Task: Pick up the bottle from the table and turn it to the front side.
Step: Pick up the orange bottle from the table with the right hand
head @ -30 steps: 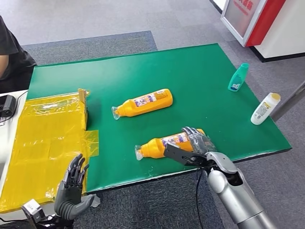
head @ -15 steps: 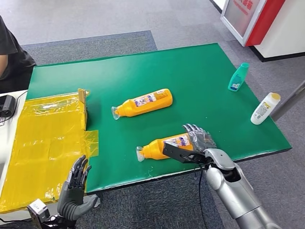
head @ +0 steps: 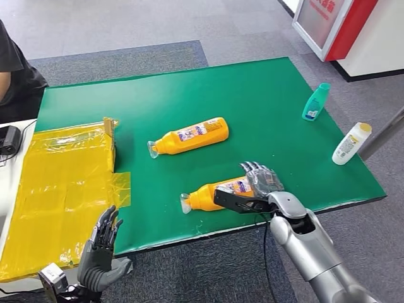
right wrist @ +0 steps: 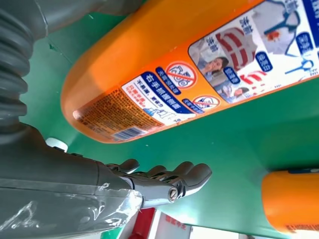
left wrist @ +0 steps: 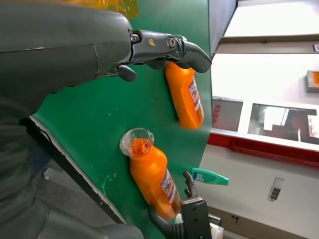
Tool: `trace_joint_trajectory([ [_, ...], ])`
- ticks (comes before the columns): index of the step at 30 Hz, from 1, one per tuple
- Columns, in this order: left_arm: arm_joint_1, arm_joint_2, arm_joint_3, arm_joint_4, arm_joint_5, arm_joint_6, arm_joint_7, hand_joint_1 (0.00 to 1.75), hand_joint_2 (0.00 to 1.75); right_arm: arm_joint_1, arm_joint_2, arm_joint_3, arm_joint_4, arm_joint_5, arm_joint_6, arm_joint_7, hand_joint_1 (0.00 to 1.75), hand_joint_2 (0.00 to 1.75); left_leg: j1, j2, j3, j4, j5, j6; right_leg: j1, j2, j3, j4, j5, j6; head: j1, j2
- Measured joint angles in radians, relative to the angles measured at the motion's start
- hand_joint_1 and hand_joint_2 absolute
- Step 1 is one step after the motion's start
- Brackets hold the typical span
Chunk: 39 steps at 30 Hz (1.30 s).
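Two orange bottles lie on their sides on the green table (head: 267, 95). The near bottle (head: 209, 194) (left wrist: 152, 174) (right wrist: 169, 64) lies close to the front edge, with its clear cap pointing left and its printed label facing up. My right hand (head: 257, 189) straddles its base end: the thumb runs along the near side and the fingers (right wrist: 165, 179) curve over the far side, with green table showing between them and the bottle. The far bottle (head: 190, 136) (left wrist: 184, 94) lies mid-table. My left hand (head: 100, 249) is held open near the table's front left edge, holding nothing.
A teal bottle (head: 315, 101) and a white bottle (head: 350, 143) stand near the table's right edge. Yellow plastic sheeting (head: 62, 183) covers the left end. A person in a dark sleeve (head: 14, 76) sits at the far left, beside a black device (head: 9, 139).
My right hand has slid a little left along the near bottle, which shifted slightly on the table. My left hand drifted a little to the right.
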Motion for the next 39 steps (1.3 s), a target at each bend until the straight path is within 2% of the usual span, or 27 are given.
trace_joint_trajectory([
  [11,-0.016,0.006,-0.021,0.012,-0.001,0.007,0.000,0.00,1.75,-0.067,0.000,0.045,0.131,0.065,0.004,-0.038,0.00,1.75,0.000,0.000,0.000,0.000,0.000,0.001,0.000,0.000,0.000,0.000,0.000,0.000,0.000,0.000],
  [18,-0.027,0.013,-0.036,0.023,0.011,0.009,0.000,0.00,1.75,-0.111,-0.006,0.058,0.226,0.055,0.032,-0.073,0.00,1.75,0.000,0.000,0.002,0.000,0.000,0.001,0.000,0.001,0.001,0.000,0.001,0.000,0.000,0.000],
  [19,-0.027,0.014,-0.038,0.025,0.012,0.009,0.000,0.00,1.75,-0.114,-0.006,0.059,0.232,0.053,0.033,-0.074,0.09,1.75,0.000,0.000,0.002,0.000,0.000,0.001,0.000,0.001,0.001,0.000,0.001,0.000,0.000,0.000],
  [22,-0.028,0.017,-0.043,0.028,0.012,0.009,0.000,0.00,1.75,-0.123,-0.006,0.062,0.247,0.052,0.033,-0.076,1.35,1.75,0.000,0.000,0.003,0.000,0.001,0.001,0.000,0.001,0.002,-0.001,0.001,0.000,0.000,0.000],
  [23,-0.028,0.017,-0.045,0.029,0.012,0.009,0.000,0.00,1.75,-0.124,-0.007,0.064,0.251,0.052,0.034,-0.077,1.70,1.75,0.000,0.000,0.003,0.000,0.001,0.001,0.000,0.001,0.002,-0.001,0.002,0.000,0.000,0.000],
  [24,-0.028,0.018,-0.047,0.030,0.012,0.009,0.000,0.00,1.75,-0.126,-0.007,0.065,0.255,0.052,0.034,-0.078,1.75,1.75,0.000,0.000,0.003,0.000,0.002,0.001,0.000,0.001,0.002,-0.001,0.002,0.001,0.000,0.000],
  [32,-0.027,0.023,-0.049,0.033,0.027,0.023,0.000,0.00,1.75,-0.131,-0.018,0.075,0.260,0.029,0.024,-0.097,1.75,1.75,0.000,0.000,0.003,0.000,0.005,0.003,0.000,0.000,0.003,-0.002,0.005,0.002,0.000,0.000],
  [39,-0.021,0.027,-0.049,0.033,0.032,0.032,0.000,0.00,1.75,-0.093,-0.033,0.075,0.197,-0.024,0.015,-0.098,1.75,1.75,0.000,0.000,0.002,0.000,0.004,0.002,0.000,0.000,0.002,-0.002,0.005,0.002,0.000,0.000],
])
